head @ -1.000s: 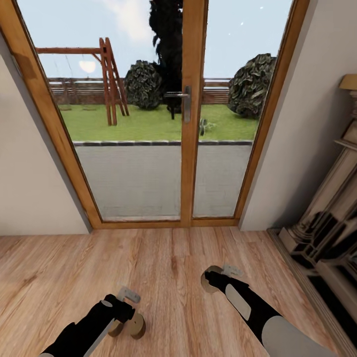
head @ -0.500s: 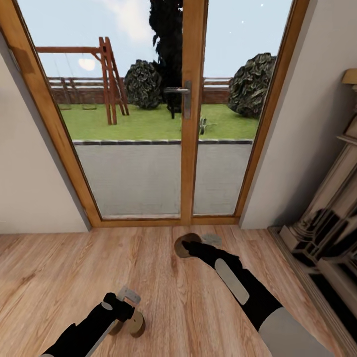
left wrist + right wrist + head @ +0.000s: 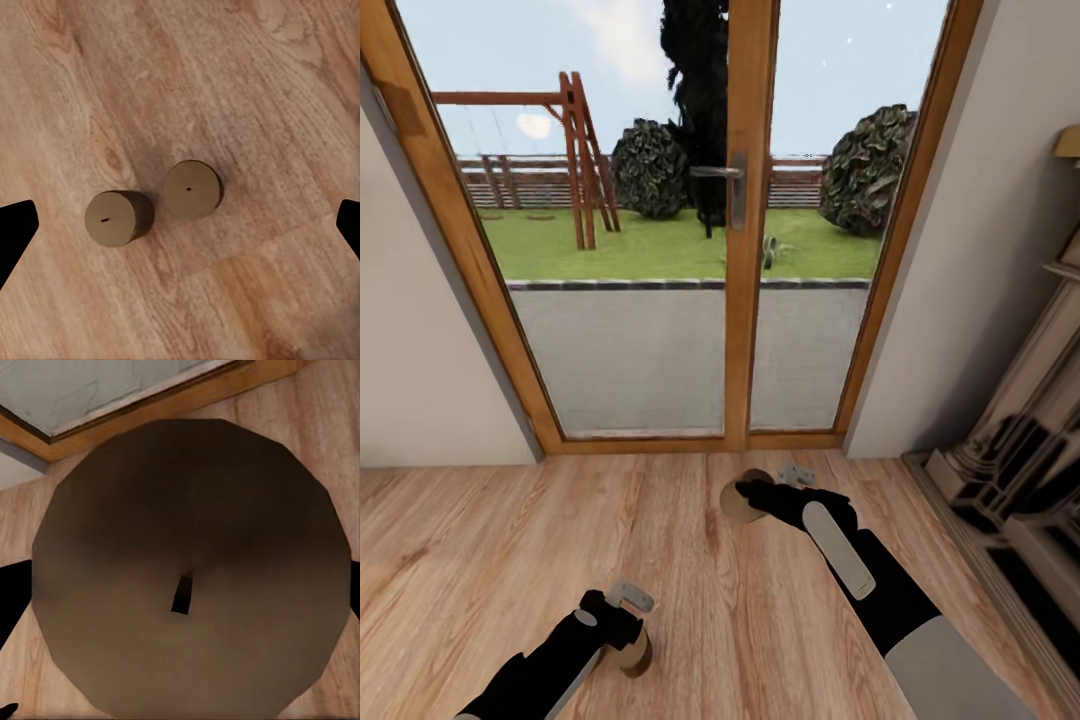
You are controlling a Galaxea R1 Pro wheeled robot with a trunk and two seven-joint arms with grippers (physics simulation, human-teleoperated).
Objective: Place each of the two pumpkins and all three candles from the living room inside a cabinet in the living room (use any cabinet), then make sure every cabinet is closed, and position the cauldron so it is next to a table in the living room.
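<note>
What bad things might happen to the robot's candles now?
1. The right gripper holds a brown candle above the wood floor. If the grip slips, it may drop and roll off.
2. Two floor candles lie close together under the open left gripper. Grabbing one might knock the other away.

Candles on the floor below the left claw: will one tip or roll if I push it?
Probably not tip: the candles look short, wide and upright on flat ends. A push likely slides one into its close neighbour. If toppled, round sides could roll on the floor.
</note>
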